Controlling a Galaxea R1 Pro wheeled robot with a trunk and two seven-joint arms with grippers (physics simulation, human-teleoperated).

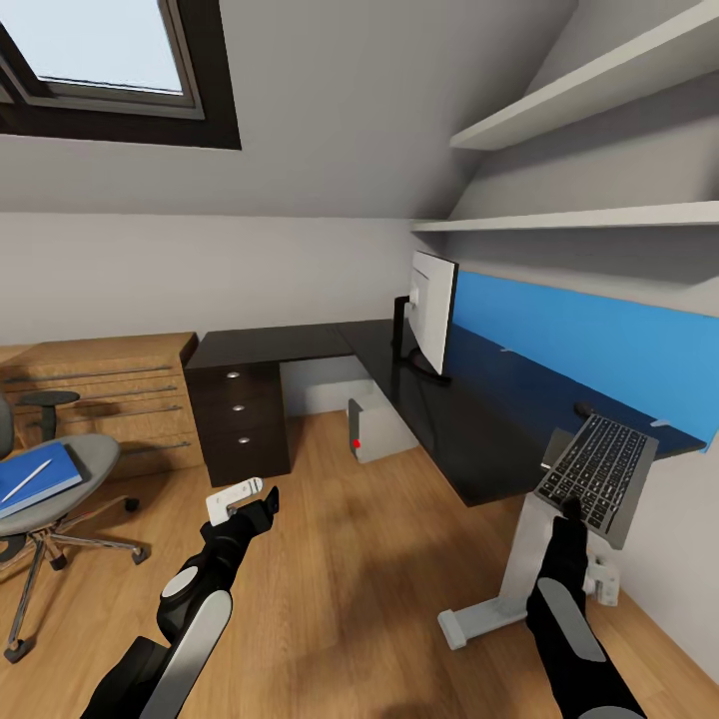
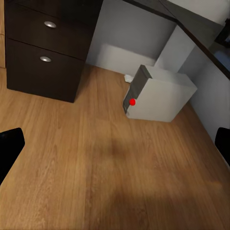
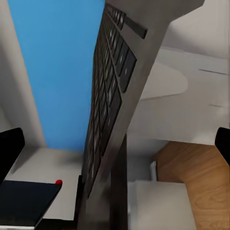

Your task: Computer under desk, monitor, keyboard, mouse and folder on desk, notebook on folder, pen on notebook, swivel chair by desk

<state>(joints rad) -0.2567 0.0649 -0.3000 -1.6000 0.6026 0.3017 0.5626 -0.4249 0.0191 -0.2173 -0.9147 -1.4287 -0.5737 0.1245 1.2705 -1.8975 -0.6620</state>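
Note:
The dark keyboard (image 1: 599, 474) hangs steeply tilted over the near end of the black desk (image 1: 449, 429). My right gripper (image 1: 571, 507) is at its lower edge. In the right wrist view the keyboard (image 3: 112, 96) stands edge-on between fingers (image 3: 10, 153) spread wide, with gaps on both sides. The monitor (image 1: 431, 310) stands on the desk, and the computer (image 1: 374, 429) (image 2: 160, 96) sits on the floor beneath it. At far left the blue folder (image 1: 40, 489), with the pen (image 1: 25, 481) on it, lies on the swivel chair (image 1: 95, 454). My left gripper (image 1: 250, 504) (image 2: 115, 148) is open and empty above the floor. Notebook is out of view; the mouse is on the desk just beyond the keyboard.
A dark drawer unit (image 1: 240, 419) (image 2: 43, 52) stands under the desk's left wing, beside a light-wood shelf unit (image 1: 110, 399). The desk's white leg (image 1: 519, 589) is close to my right arm. Wall shelves (image 1: 599, 90) hang above the blue back panel (image 1: 579, 340). Wood floor (image 1: 350, 559) lies between both arms.

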